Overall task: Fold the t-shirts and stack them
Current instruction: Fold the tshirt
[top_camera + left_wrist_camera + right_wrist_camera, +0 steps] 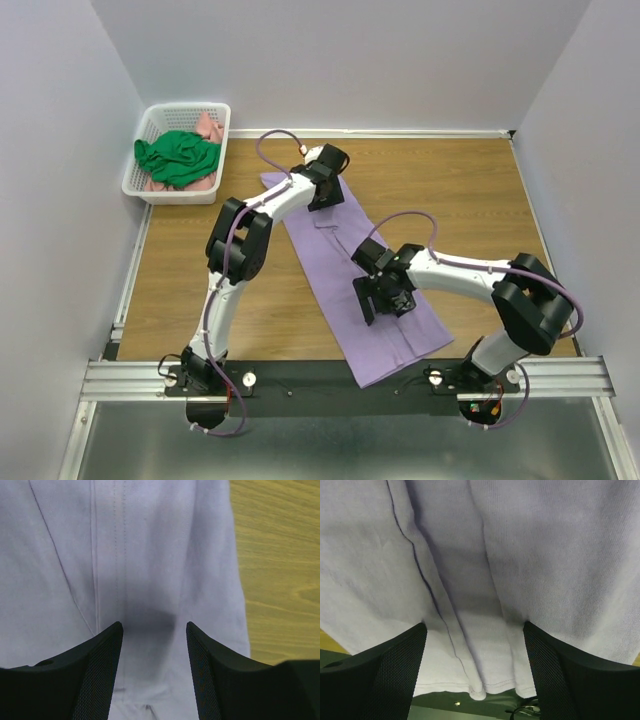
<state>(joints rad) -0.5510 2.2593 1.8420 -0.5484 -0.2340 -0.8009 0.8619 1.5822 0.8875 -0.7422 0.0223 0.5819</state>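
Right gripper (474, 625) parted, lavender t-shirt (530, 555) beneath

No text, label, brand, number or sign can be read on anything in any view.

This is a robotics lab test cell. Plain white walls (60, 150) enclose a wood-grain table (450, 190) on three sides. A slotted metal rail (330, 375) runs along the near edge. Two white-and-black robot arms, the left arm (240, 240) and the right arm (470, 272), stand at it, each trailing exposed cables (265, 145).
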